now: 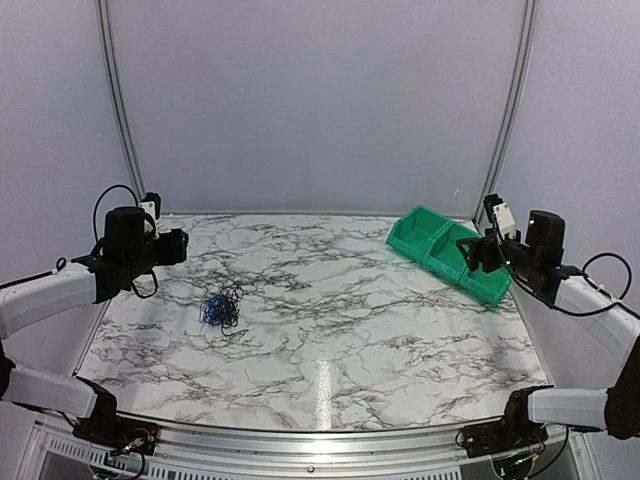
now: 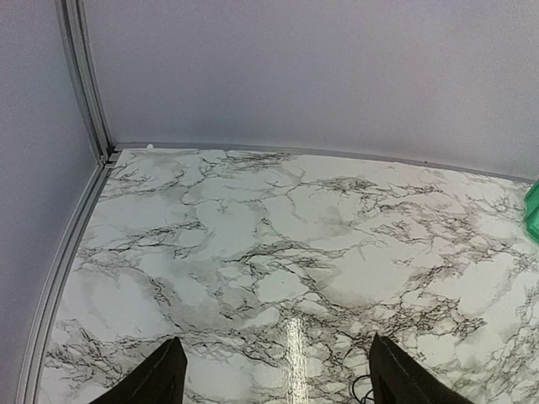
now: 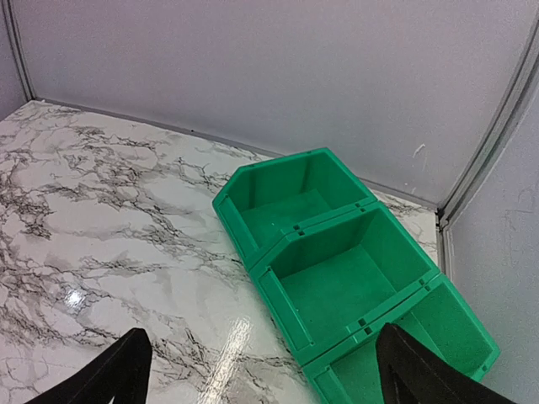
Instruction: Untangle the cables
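The cables (image 1: 221, 310), a small blue-and-black wad, lie on the marble bench (image 1: 330, 340) left of centre. Farther back the left pincer (image 2: 275, 374) hangs spread and empty. The right pincer (image 3: 261, 366), also spread, hovers by a green three-compartment bin (image 3: 312, 229) at the far right, well apart from the cables.

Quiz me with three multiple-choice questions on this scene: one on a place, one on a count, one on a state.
1. The cables lie on the table: A far right corner B left of centre C near right edge
2. The green bin row has how many compartments? A two B three C five
3. The left gripper is: A open, empty B shut on a cable C shut, empty
B, the top view shows it; B, the right wrist view shows three; A, its fingers stand apart, nothing between.
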Robot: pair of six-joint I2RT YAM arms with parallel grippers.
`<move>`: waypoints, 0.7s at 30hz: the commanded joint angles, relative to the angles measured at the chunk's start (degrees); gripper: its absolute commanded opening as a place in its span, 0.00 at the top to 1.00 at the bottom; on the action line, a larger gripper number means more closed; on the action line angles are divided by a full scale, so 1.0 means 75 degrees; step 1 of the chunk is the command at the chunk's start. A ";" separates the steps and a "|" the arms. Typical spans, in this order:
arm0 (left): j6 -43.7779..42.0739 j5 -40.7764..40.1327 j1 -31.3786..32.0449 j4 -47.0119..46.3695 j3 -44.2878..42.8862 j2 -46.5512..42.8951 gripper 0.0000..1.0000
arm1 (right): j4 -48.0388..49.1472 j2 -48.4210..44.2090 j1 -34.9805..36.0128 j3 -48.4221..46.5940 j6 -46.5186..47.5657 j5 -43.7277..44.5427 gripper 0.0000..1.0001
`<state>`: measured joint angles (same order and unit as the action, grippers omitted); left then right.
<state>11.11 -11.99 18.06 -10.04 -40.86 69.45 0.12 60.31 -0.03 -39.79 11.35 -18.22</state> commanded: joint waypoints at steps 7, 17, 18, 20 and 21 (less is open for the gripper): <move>0.0517 -0.0086 0.0723 0.2140 -0.1336 0.0318 0.21 | 0.0472 0.0123 -0.0210 0.0214 0.1382 -0.1494 0.02; 0.1782 -0.0356 0.1063 0.3318 -0.0810 0.0497 0.03 | -0.0323 0.0759 0.0528 0.0028 0.2771 -0.2679 0.05; 0.1865 -0.0361 0.1075 0.3364 -0.0758 0.0558 0.02 | -0.0371 0.0883 0.0679 0.0008 0.2871 -0.2651 0.06; 0.2019 -0.0375 0.1094 0.3410 -0.0686 0.0760 0.01 | -0.0501 0.1162 0.0971 -0.0070 0.3094 -0.2505 0.06; 0.2036 -0.0324 0.1102 0.3416 -0.0695 0.0911 0.01 | -0.0562 0.1288 0.1119 -0.0120 0.3227 -0.2391 0.07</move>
<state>22.92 -13.67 25.93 11.44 -47.29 73.19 -1.08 66.81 4.58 -38.35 30.30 -35.83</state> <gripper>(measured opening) 0.983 0.938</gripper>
